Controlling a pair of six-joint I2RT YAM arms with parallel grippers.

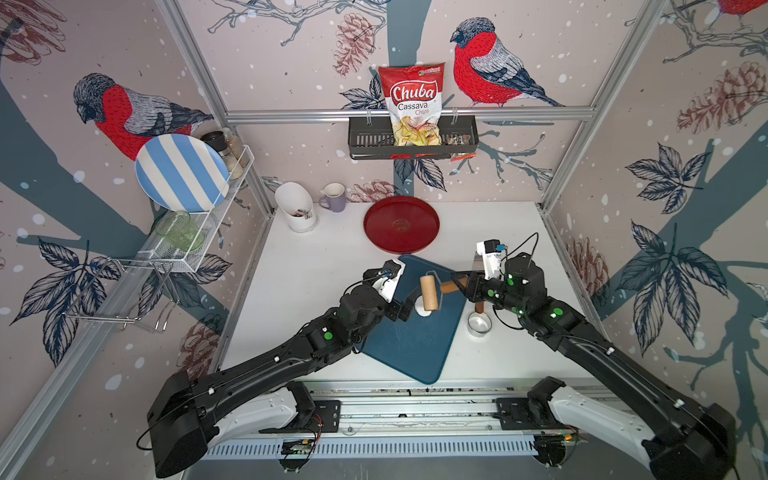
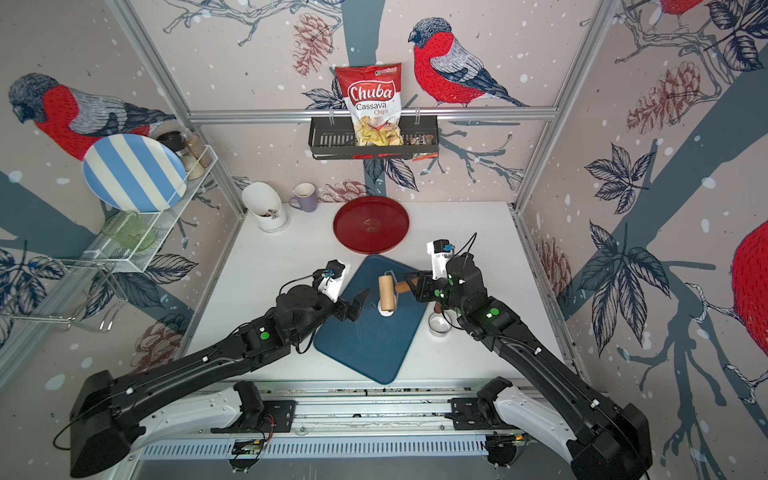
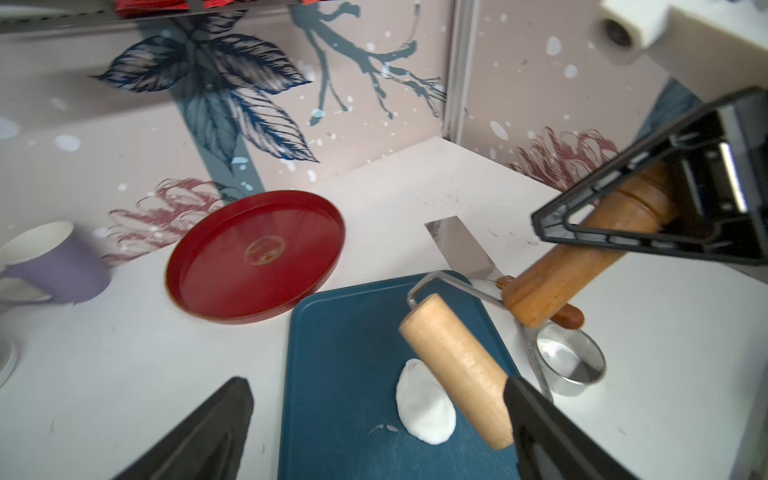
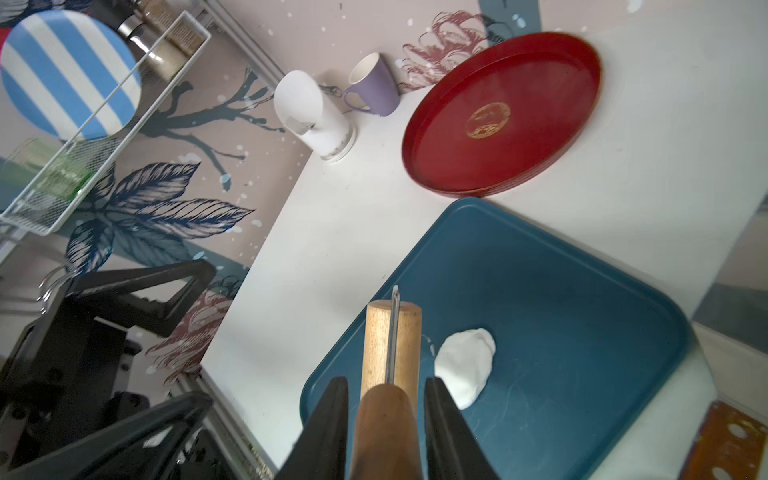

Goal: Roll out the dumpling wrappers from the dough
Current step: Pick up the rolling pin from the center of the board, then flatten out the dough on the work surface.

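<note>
The dough lies as a thick white oval near the middle of the blue cutting board, so I judge the rolling as barely begun. The pastry roller hangs with its pale wooden barrel over one edge of the lump. I cannot tell whether it presses down yet. My right gripper is clamped on the roller's darker handle, and my left gripper stands spread wide and empty high above the table. Next I need to set the barrel squarely on the lump and push across it with even pressure, keeping the left fingers clear. Beside the board on the white table stand a steel ring cutter and a scraper with a steel blade. A red round tray waits behind the board, with a purple mug and a white utensil holder further back. Bird-print walls carry a bag of cassava chips in a black basket and a striped plate in a wire rack.
</note>
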